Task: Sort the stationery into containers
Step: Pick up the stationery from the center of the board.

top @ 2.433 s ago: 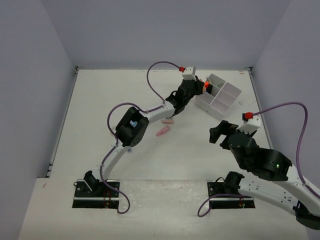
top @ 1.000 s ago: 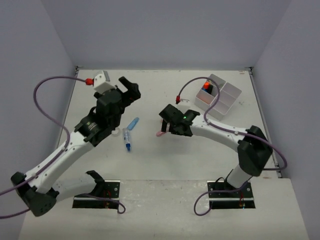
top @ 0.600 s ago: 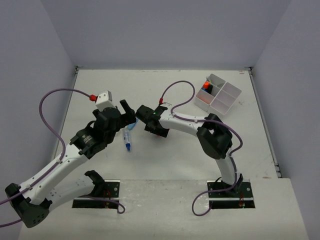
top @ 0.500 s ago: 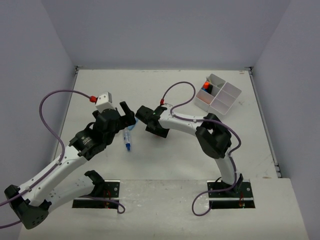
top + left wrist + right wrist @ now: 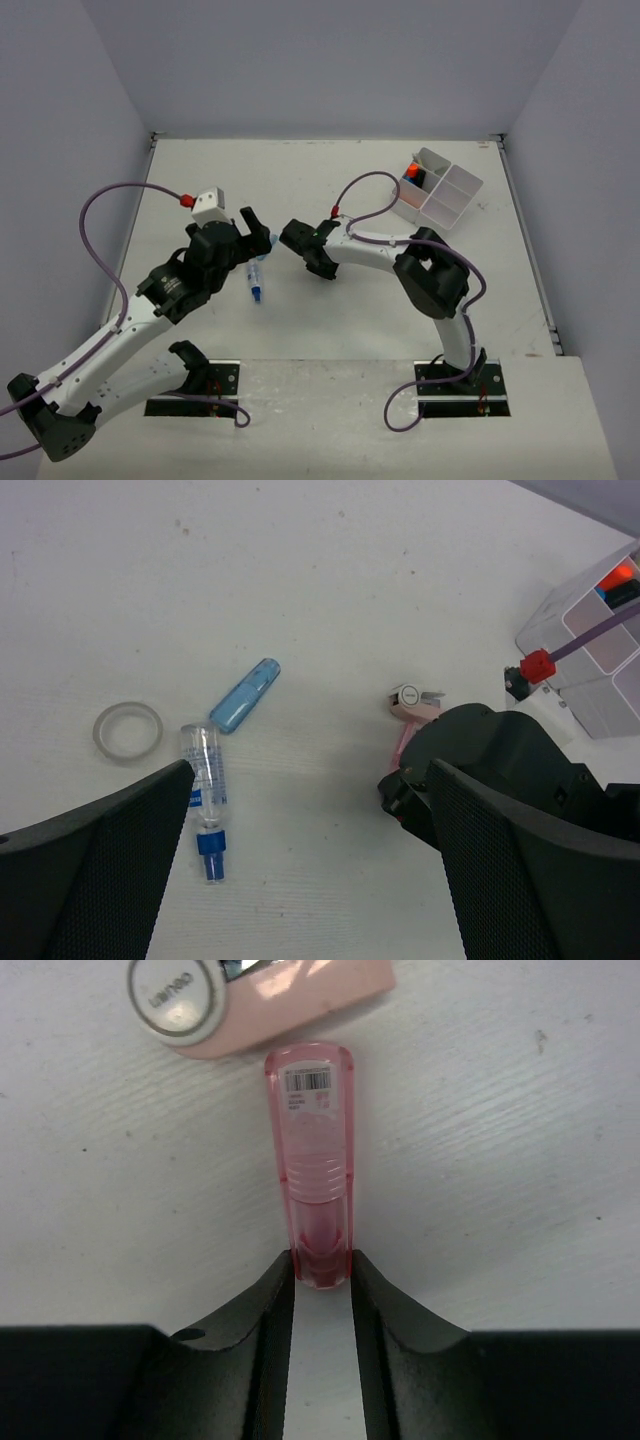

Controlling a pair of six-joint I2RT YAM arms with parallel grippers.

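In the right wrist view a translucent pink eraser (image 5: 309, 1160) lies on the table. My right gripper (image 5: 322, 1265) is shut on its near end, with a fingertip against each side. A second pink item with a round white end (image 5: 270, 1000) lies crosswise just beyond it. From the top view the right gripper (image 5: 308, 262) is low over the table's middle and hides both pink items. My left gripper (image 5: 255, 232) hovers open with nothing between its fingers (image 5: 100, 860), above a clear blue-capped marker (image 5: 205, 790). The white divided tray (image 5: 462, 180) stands at the far right.
A light blue cap (image 5: 243, 695) lies beyond the marker to the right, and a clear tape roll (image 5: 127, 730) lies left of the marker. An orange-capped highlighter (image 5: 412, 172) stands in the tray's far-left compartment. The right arm's purple cable (image 5: 365, 185) loops above the table between the gripper and the tray.
My right gripper has closed its jaws onto the pink eraser after coming down toward the table's middle. The left gripper has risen from the tray and moved across to above the marker and is now open.
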